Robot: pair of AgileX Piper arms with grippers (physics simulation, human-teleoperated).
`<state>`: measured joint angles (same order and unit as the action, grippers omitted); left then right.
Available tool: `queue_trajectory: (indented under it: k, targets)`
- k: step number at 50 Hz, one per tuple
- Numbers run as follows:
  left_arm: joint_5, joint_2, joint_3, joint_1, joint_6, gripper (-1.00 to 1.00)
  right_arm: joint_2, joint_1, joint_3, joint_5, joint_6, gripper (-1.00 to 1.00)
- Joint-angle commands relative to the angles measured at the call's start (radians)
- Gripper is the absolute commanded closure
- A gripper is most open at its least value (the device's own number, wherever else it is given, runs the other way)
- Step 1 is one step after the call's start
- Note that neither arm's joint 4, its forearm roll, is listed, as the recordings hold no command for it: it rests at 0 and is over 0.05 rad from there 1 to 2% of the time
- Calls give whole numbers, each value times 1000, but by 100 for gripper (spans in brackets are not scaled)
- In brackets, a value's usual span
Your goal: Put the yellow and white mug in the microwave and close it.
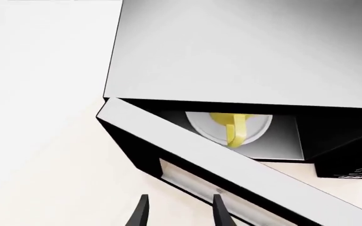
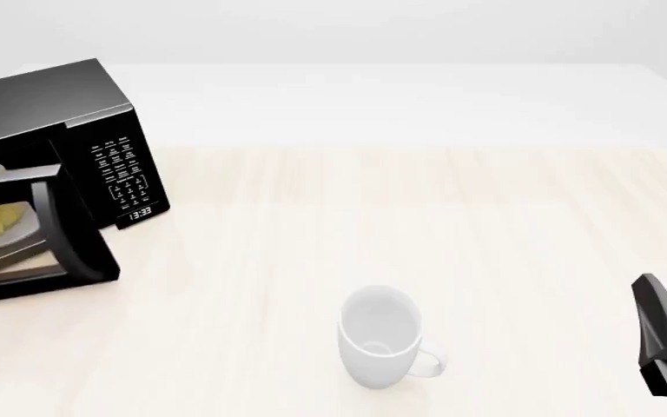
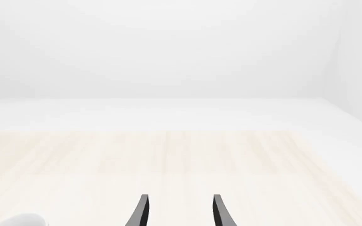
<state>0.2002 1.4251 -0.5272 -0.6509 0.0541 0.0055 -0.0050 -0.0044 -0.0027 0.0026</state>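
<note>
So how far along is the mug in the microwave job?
Done: the yellow and white mug sits on the turntable inside the microwave. In hand: the open left hand is at the half-shut door. Left: closing it fully. The right hand is idle.

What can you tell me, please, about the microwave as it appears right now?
The microwave is a big, glossy black box at the table's far left, cut off by the front view's edge. Its right-hand panel carries a white-button keypad and a small clock display. The door stands partly open, swung most of the way toward shut. Inside, the yellow and white mug sits on the white turntable plate, handle facing the opening. The left pincer hovers open just before the door's outer face; contact cannot be judged.
</note>
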Motion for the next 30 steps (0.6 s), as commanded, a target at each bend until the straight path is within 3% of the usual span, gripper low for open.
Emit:
queue_trajectory:
  k: [1, 30]
  targets:
    - [14, 23, -21, 13, -2, -100, 0, 0, 0, 0, 0, -100]
    - [71, 95, -54, 16, -28, -100, 0, 0, 0, 0, 0, -100]
